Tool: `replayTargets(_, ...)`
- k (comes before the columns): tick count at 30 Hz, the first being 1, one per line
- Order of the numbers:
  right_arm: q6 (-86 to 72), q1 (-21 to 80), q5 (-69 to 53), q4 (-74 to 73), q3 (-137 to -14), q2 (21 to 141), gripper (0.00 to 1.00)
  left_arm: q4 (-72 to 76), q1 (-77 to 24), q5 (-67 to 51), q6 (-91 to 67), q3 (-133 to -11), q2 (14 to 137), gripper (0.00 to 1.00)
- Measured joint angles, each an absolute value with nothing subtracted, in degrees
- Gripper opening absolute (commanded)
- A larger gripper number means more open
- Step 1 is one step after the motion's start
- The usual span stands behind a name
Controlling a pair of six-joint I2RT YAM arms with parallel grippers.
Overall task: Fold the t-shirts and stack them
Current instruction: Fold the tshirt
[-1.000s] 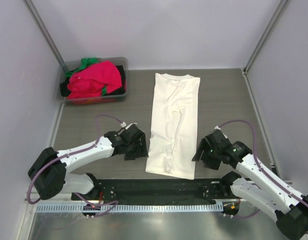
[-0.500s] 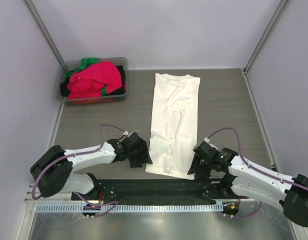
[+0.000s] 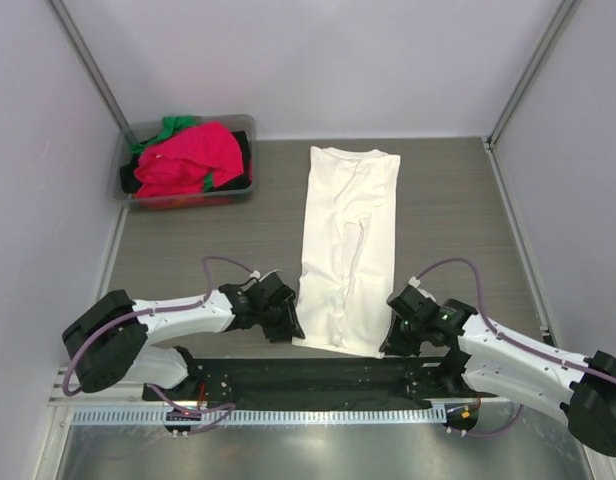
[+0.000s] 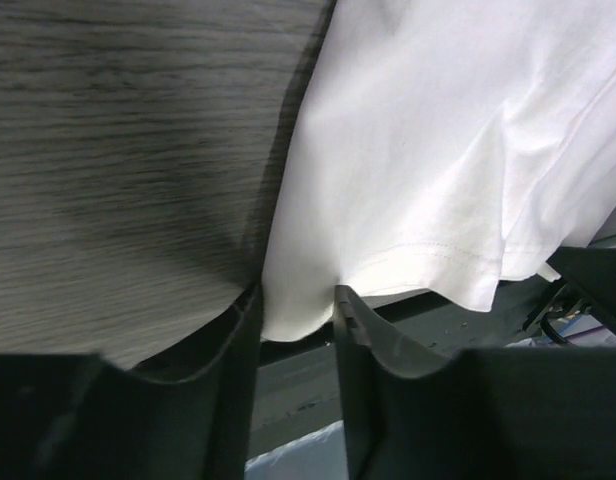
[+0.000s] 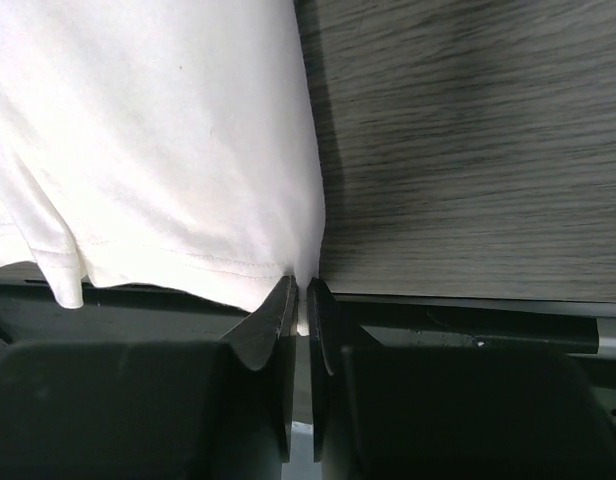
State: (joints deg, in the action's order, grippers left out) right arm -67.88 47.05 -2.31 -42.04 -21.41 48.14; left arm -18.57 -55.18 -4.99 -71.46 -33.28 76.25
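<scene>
A cream-white t-shirt [image 3: 348, 240] lies folded into a long strip down the middle of the table, hem toward me. My left gripper [image 3: 291, 328] sits at its near left corner. In the left wrist view that corner [image 4: 298, 300] bunches between the left gripper's [image 4: 296, 295] fingers, which still stand apart. My right gripper [image 3: 391, 340] is at the near right corner. In the right wrist view the right gripper [image 5: 300, 285] is shut on the hem corner [image 5: 303, 265], a thin sliver of cloth showing between the jaws. Other t-shirts, bright pink-red [image 3: 188, 160], green [image 3: 173, 125] and dark [image 3: 240, 150], are piled in the bin.
The grey plastic bin [image 3: 246, 122] stands at the far left corner of the table. A black strip [image 3: 308, 375] runs along the near edge under the shirt's hem. Walls with metal posts [image 3: 88, 60] close in both sides and the back.
Both grippers moved inward and down onto the near corners of the cream-white shirt. The right jaws closed on the hem; the left jaws narrowed around the other corner.
</scene>
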Motion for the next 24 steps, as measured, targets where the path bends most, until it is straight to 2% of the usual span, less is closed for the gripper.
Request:
replayTargets(1, -67.9, 47.0, -2.3, -42.0, -21.3, 48.1, 0.07, -18.6, -55.4, -5.0, -71.7, -33.2, 76.4, 0.22)
replayTargets(2, -67.9, 47.0, -2.3, -42.0, -21.2, 47.9, 0.03, -18.6, -55.5, -5.0, -72.1, -33.1, 76.5, 0.17)
replayTargets(3, -67.9, 47.0, -2.3, -42.0, -21.2, 47.8, 0.01, -18.7, -55.5, -4.8, -72.1, -32.9, 76.6, 0.11)
replayTargets(4, -67.9, 47.0, -2.3, -42.0, -21.2, 47.7, 0.01, -18.7, -55.5, -4.6, -72.2, -32.9, 76.8, 0.01)
replayTargets(14, -67.5, 47.1, 0.4, -49.2, -26.3, 45.4, 0.01, -22.3, -60.6, -2.5, -76.5, -35.5, 75.1, 0.0)
replayTargets(20, -66.0, 47.1, 4.3, -52.6, -34.4, 46.3, 0.01, -29.2, -61.8, 0.7, -77.3, -42.6, 72.1, 0.01)
replayTargets(24, -63.1, 45.8, 8.3, -55.1, -40.6, 51.0, 0.01, -35.0, -60.1, 3.2, -74.7, -49.0, 73.1, 0.01)
